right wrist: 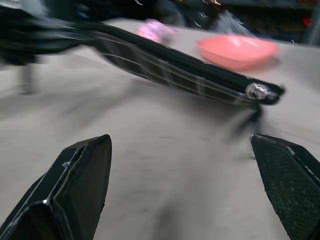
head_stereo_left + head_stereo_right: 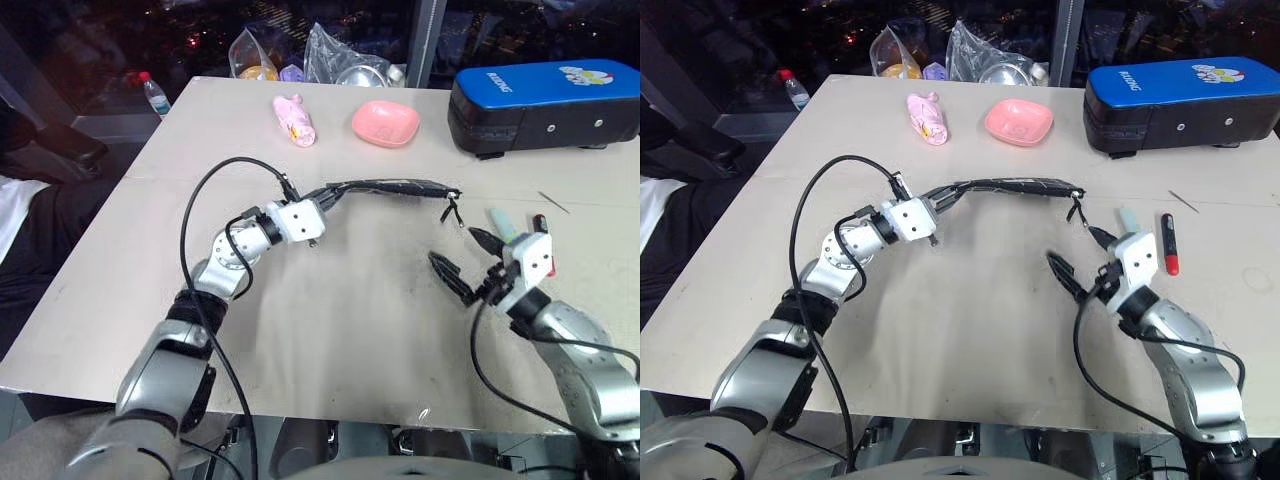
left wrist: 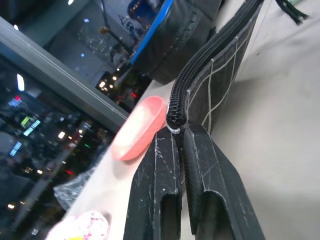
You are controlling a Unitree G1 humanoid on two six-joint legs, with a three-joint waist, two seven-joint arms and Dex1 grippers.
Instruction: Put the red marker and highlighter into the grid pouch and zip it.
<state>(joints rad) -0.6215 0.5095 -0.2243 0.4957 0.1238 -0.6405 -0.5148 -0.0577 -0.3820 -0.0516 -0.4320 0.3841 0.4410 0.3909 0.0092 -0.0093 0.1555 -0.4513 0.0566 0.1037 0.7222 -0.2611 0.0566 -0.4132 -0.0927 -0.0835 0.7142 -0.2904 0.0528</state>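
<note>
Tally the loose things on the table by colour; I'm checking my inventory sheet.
Pink: 2, bowl, wrapped toy
Blue: 1, padded case
Black grid: 1, grid pouch
Red-black: 1, red marker
Light green: 1, highlighter
Total: 6

Both arms are built of silver-grey rounded segments joined by black collars. A thick black cable loops from the left arm (image 2: 225,262) up over its forearm to a white, box-shaped wrist block. The right arm (image 2: 570,345) carries a like white block and its own black cable. Each gripper has two black, scuffed, wedge-shaped fingers (image 3: 200,185).
</note>
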